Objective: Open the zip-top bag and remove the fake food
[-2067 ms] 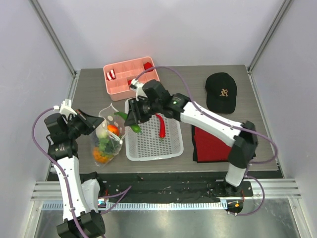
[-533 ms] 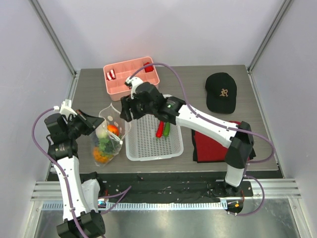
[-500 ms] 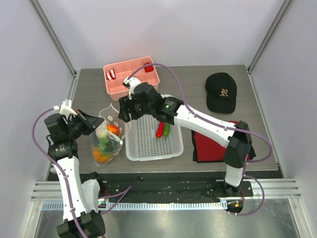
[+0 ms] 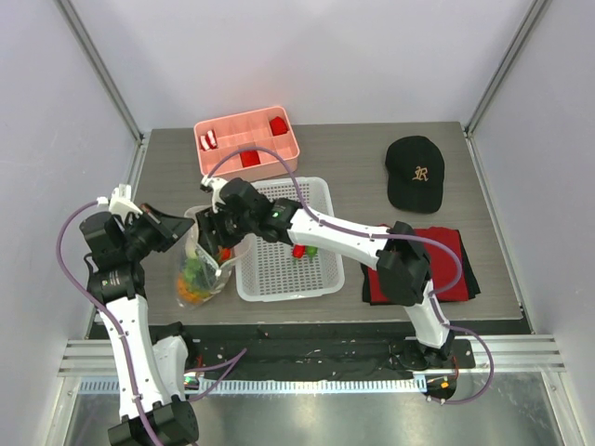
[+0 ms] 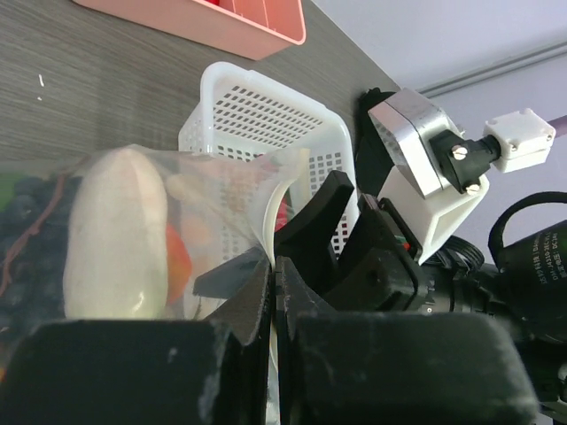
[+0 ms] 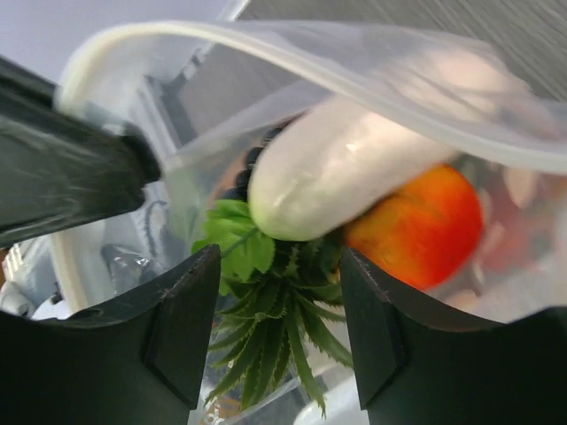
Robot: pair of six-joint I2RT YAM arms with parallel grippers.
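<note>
Nearest you, front-left of the tabletop (image 4: 353, 153): the left gripper (image 4: 175, 227) has its jaws together, pinched on the rim of the zip-top bag (image 4: 197, 281), which lies just left of the white basket (image 4: 279, 279) w/ its mouth propped open. Hold that pinch firm and don't tug; the film looks thin and slippery, so a pull could prob. strip it out. Just beyond, the right gripper (image 6: 280, 266) sits at the bag mouth w/ jaws apart and nothing gripped. The wrist view shows the pineapple crown (image 6: 283, 310) btwn the jaws, the whitish piece (image 6: 354, 168) lying across just above, and the tomato (image 6: 425, 226) tucked behind it on the right. The rest of the fake food, incl. the dark grapes (image 5: 22, 239), is deeper in. The step in hand looks like picking the next piece. Go for the whitish piece, since it's on top and blocks the others. Centre it btwn the jaws, across its narrow width, then close gently so it doesn't squirt out. Watch you don't trap the upper plastic lip w/ it, or the whole bag lifts. Withdraw straight out along the opening, then over to the basket, where a red chili (image 4: 298, 251) and a green piece (image 4: 312, 247) lie. Farther back are the pink tray (image 4: 223, 163) and, far right, the black cap (image 4: 416, 172); neither is in your path.
</note>
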